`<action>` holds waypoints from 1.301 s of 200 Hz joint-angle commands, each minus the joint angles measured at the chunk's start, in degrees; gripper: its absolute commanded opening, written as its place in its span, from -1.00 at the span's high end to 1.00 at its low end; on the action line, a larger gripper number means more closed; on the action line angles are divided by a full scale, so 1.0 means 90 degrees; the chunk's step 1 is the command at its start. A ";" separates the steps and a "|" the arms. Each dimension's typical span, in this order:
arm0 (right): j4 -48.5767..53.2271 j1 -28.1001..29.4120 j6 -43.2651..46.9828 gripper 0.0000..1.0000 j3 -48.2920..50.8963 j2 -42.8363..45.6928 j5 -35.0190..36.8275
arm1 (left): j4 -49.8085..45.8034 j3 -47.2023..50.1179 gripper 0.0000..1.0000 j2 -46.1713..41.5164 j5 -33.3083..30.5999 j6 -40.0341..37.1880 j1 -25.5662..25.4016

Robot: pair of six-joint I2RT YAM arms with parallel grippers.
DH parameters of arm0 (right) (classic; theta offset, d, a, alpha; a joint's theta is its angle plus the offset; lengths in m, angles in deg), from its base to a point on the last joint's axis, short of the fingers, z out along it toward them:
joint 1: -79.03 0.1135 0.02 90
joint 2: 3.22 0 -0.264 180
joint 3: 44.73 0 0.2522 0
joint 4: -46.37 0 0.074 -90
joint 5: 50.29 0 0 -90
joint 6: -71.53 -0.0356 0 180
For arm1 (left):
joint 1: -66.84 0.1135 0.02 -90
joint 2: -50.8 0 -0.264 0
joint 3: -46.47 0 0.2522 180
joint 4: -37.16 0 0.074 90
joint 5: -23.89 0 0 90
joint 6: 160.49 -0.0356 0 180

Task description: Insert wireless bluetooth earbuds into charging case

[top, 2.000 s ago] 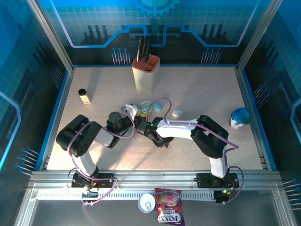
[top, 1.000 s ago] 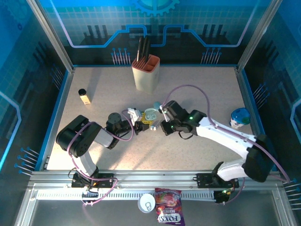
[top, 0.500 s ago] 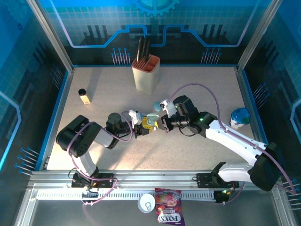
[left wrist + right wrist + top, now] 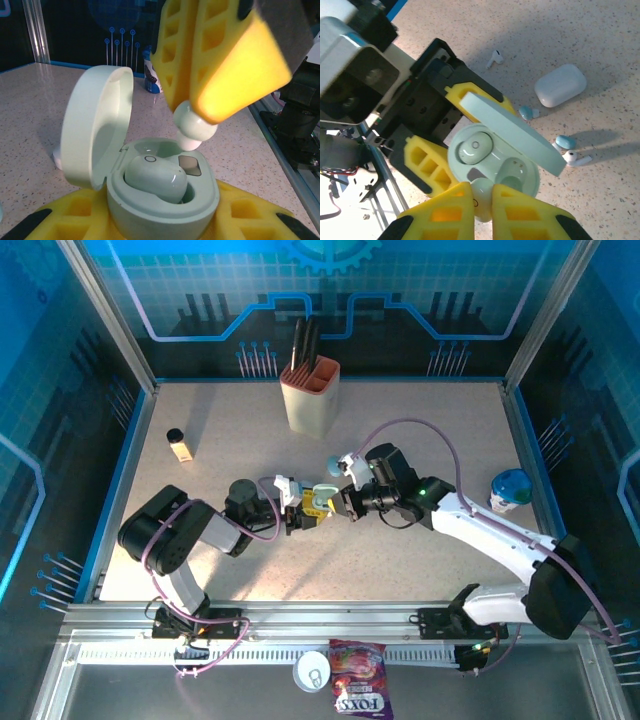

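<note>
Left gripper (image 4: pixel 305 510) sits mid-table, jaws partly closed and clamped on the base of the charging case (image 4: pixel 165 205), with a yellow pad on either side. The case is pale teal and upright. Its lid (image 4: pixel 97 130) is flipped open and stands on edge at the case's left in the left wrist view. Seated earbud (image 4: pixel 155 177) fills one socket; the socket beside it is bare.

Right gripper (image 4: pixel 482 207) reaches in from the right, jaws almost fully closed. It pinches the teal earbud (image 4: pixel 195 131) at the tips of its yellow fingers (image 4: pixel 220 65). The teal earbud hangs just above the bare socket, next to the seated earbud. Can't tell whether it touches the case rim.

Loose on the table (image 4: pixel 600 30), apart from both grippers:
- A closed white case (image 4: pixel 560 85) lies flat.
- A white stem earbud (image 4: pixel 494 57) lies near it.
- A teal bit (image 4: pixel 527 112) lies just beside the white case.
- A second teal bit (image 4: pixel 565 141) and a second white stem earbud (image 4: pixel 577 159) lie close together by the lid's edge.

In the top view, a knife block (image 4: pixel 310 395) stands far centre and a small bottle (image 4: pixel 179 444) far left. A blue-and-white jar (image 4: pixel 511 490) is at the right edge, and a sweets bag (image 4: pixel 358 695) lies past the near rail.
</note>
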 commanded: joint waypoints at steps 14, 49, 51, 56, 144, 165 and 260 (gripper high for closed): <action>-0.0131 -0.0100 0.0038 0.74 0.0077 -0.0130 0.0174 | 0.0205 -0.0038 0.33 -0.0163 0.0283 -0.0060 -0.0033; -0.0182 -0.0109 0.0036 0.75 0.0143 -0.0197 0.0241 | 0.0204 -0.0042 0.32 -0.0194 0.0317 -0.0054 -0.0033; -0.0181 -0.0109 0.0031 0.75 0.0143 -0.0198 0.0255 | 0.0204 -0.0047 0.32 -0.0199 0.0321 -0.0054 -0.0033; -0.0184 -0.0109 0.0024 0.75 0.0143 -0.0206 0.0260 | 0.0203 -0.0048 0.33 -0.0195 0.0322 -0.0040 -0.0033; -0.0084 -0.0391 -0.0219 -0.20 0.0223 0.0421 0.0049 | 0.0204 -0.0101 0.33 -0.0214 0.0318 -0.0006 -0.0023; -0.0406 -0.0612 -0.0510 -0.34 0.0262 0.0514 -0.0373 | 0.0204 -0.0092 0.33 -0.0224 0.0378 0.0005 -0.0023; -0.0633 -0.0746 -0.0224 -0.01 -0.0145 -0.0033 -0.2031 | 0.0203 -0.0193 0.44 -0.0290 0.0087 0.0394 -0.0014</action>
